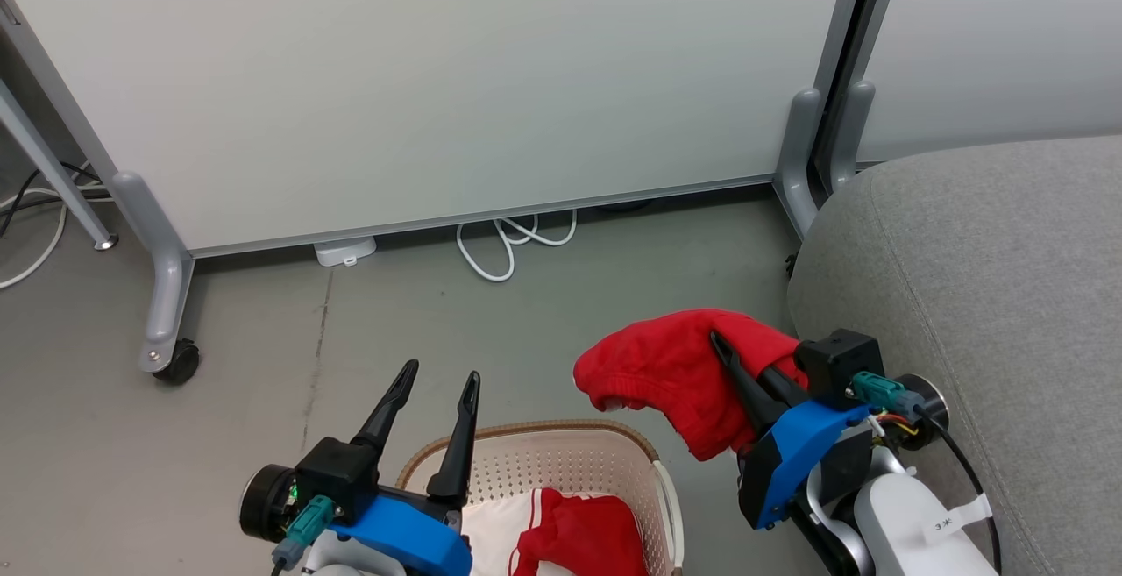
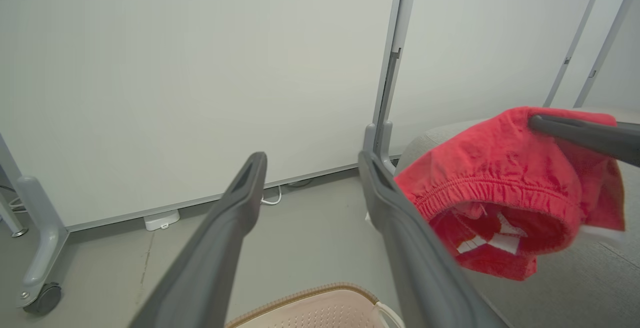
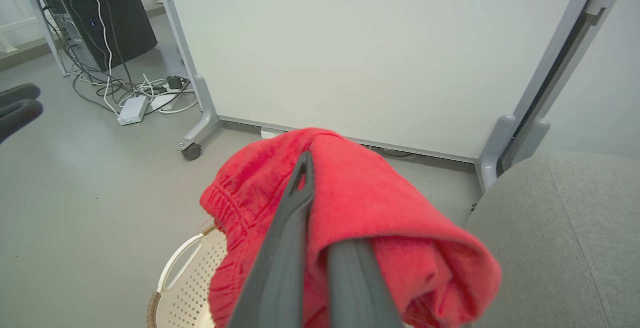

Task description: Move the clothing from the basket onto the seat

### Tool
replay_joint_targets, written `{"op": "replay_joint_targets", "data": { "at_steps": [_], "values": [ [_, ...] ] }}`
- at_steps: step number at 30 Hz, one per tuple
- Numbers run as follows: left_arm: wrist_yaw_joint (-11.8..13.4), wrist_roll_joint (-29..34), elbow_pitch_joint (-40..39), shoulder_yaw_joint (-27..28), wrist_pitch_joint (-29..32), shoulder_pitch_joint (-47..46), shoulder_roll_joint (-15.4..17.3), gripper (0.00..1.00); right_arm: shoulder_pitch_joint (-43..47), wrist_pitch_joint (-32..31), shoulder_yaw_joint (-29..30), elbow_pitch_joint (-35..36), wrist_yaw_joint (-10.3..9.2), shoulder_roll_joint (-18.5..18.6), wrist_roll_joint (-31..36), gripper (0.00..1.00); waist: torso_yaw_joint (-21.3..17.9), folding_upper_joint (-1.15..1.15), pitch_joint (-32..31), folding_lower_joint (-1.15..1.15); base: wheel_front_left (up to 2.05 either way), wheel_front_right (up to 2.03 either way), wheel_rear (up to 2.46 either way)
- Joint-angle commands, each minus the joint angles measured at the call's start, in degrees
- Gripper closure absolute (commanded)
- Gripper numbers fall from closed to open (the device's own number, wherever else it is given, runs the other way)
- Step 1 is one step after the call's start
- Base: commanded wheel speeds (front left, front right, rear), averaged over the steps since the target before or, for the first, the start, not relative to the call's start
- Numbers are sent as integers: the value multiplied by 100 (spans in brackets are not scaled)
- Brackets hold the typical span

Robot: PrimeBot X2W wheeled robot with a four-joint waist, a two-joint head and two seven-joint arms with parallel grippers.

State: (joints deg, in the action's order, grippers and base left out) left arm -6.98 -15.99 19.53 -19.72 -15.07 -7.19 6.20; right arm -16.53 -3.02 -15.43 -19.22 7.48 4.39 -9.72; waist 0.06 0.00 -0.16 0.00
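The right hand [image 1: 732, 357] is raised, angled up and left, and clamped on a soft bright red fabric garment [image 1: 653, 366] that drapes over its 2 fingers. A large grey woven-fabric sofa seat [image 1: 990, 278] is just to this hand's right. The left hand [image 1: 442, 372] hovers with its fingers spread and holding nothing, and just below it is a cream-white perforated plastic basket [image 1: 561, 433] holding more red-and-white clothing [image 1: 574, 532].

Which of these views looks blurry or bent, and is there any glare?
Head view: sharp, evenly lit, no glare. Left wrist view: left gripper soft near the lens, partition post leaning from wide-angle distortion. Right wrist view: red garment crisp.
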Motion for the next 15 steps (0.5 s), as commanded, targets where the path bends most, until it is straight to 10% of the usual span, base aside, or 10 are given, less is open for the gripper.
{"op": "replay_joint_targets", "data": {
  "at_steps": [1, 15],
  "values": [
    [-30, 32, -14, 21, -15, 32, -11, 0, 54, 2, 14, 34, 3, 9, 4, 100, -1, 0, 2, 0, 0, 0, 0],
    [-52, 80, -34, 141, -15, 55, -73, 0, 72, -44, 47, 124, 3, -17, 36, 100, -280, 0, 67, 0, 0, 0, 0]
  ]
}}
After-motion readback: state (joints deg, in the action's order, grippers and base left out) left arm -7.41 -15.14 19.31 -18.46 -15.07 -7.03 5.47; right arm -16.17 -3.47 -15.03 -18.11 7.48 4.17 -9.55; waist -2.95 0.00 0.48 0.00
